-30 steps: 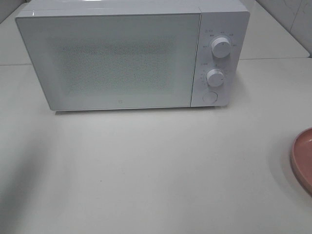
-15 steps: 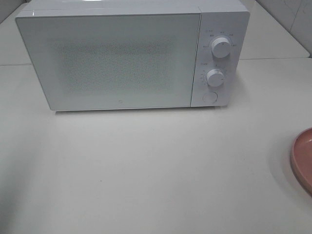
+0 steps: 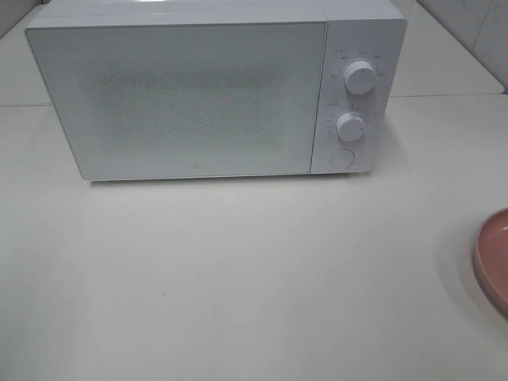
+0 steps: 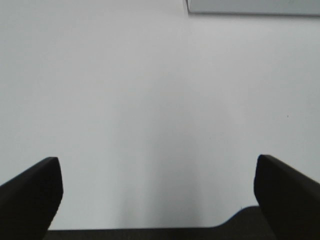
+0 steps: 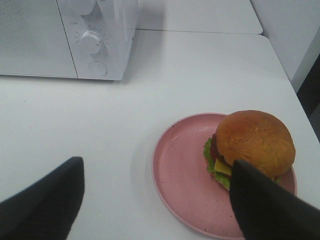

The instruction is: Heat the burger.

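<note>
From the high camera neither arm is showing at all, and the pink plate is being cut off by the right edge, so only a curved sliver of its rim is peeking in; the burger is not appearing there. The right wrist camera is giving the fuller picture: the burger is sitting on the far side of the pink plate from the microwave, with one dark fingertip of the right end effector covering its near edge and part of the plate rim. That end effector is hanging with its fingers standing well apart, gripping nothing, and whether the fingertip is brushing the bun I cannot tell. The left end effector is likewise standing wide apart over bare table, holding nothing, with only a corner of the microwave creeping into its view. The microwave is sitting at the back of the table with its door shut, a boxy white shell with a speckled window, two round knobs and a round button below them; the small markings around the dials are too fine to read. The bun is looking domed and golden-brown, with green lettuce, a yellow slice and red filling showing beneath it. The plate is looking smooth and round, the table matte white.
</note>
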Robot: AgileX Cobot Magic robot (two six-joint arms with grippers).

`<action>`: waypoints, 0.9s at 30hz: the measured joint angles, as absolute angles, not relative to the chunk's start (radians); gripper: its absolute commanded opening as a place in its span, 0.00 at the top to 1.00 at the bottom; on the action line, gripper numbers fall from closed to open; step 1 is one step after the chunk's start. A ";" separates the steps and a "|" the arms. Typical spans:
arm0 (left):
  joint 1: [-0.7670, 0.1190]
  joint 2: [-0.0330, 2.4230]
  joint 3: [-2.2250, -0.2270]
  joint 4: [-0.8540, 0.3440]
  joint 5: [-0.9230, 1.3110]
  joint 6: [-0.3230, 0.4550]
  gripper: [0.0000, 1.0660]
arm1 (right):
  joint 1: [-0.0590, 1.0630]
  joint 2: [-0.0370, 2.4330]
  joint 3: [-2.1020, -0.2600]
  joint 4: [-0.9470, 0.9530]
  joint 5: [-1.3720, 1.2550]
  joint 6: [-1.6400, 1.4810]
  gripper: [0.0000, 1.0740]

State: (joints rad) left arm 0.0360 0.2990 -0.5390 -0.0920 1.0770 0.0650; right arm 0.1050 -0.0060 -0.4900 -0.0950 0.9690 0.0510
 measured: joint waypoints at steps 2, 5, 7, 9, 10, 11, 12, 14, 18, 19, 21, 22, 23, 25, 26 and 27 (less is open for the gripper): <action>0.036 0.243 -0.527 -0.084 1.073 0.063 0.10 | 0.105 -0.006 -0.490 -0.095 0.969 0.051 0.29; 0.036 0.163 -0.520 -0.079 1.077 0.044 0.10 | 0.105 -0.006 -0.490 -0.095 0.969 0.051 0.29; 0.036 0.112 -0.520 -0.078 1.077 0.032 0.10 | 0.105 -0.006 -0.490 -0.095 0.969 0.051 0.29; 0.036 0.055 -0.520 -0.077 1.077 0.027 0.10 | 0.105 -0.006 -0.490 -0.095 0.969 0.051 0.29; 0.036 0.055 -0.520 -0.077 1.077 0.027 0.10 | 0.105 -0.006 -0.490 -0.095 0.969 0.051 0.29; 0.036 0.036 -0.520 -0.077 1.077 0.027 0.10 | 0.105 -0.006 -0.490 -0.095 0.969 0.051 0.29; 0.036 0.036 -0.520 -0.077 1.077 0.027 0.10 | 0.105 -0.006 -0.490 -0.095 0.969 0.051 0.29; 0.036 -0.003 -0.517 -0.077 1.077 0.026 0.10 | 0.105 -0.006 -0.490 -0.095 0.969 0.051 0.29; 0.036 -0.005 -0.517 -0.077 1.077 0.026 0.10 | 0.105 -0.006 -0.490 -0.095 0.969 0.051 0.29; 0.036 -0.005 -0.517 -0.077 1.077 0.026 0.10 | 0.105 -0.006 -0.490 -0.095 0.969 0.051 0.29; 0.036 -0.005 -0.517 -0.077 1.077 0.026 0.10 | 0.105 -0.006 -0.490 -0.095 0.969 0.051 0.29; 0.036 -0.005 -0.517 -0.077 1.077 0.026 0.10 | 0.105 -0.006 -0.490 -0.095 0.969 0.051 0.29; 0.036 -0.005 -0.517 -0.077 1.077 0.026 0.10 | 0.105 -0.006 -0.490 -0.095 0.969 0.051 0.29; 0.043 -0.005 -0.517 -0.077 1.077 0.026 0.10 | 0.105 -0.006 -0.490 -0.095 0.969 0.051 0.29; 0.043 -0.005 -0.517 -0.077 1.077 0.026 0.10 | 0.105 -0.006 -0.490 -0.095 0.969 0.051 0.29; 0.046 -0.005 -0.517 -0.077 1.077 0.026 0.10 | 0.105 -0.006 -0.490 -0.095 0.969 0.051 0.29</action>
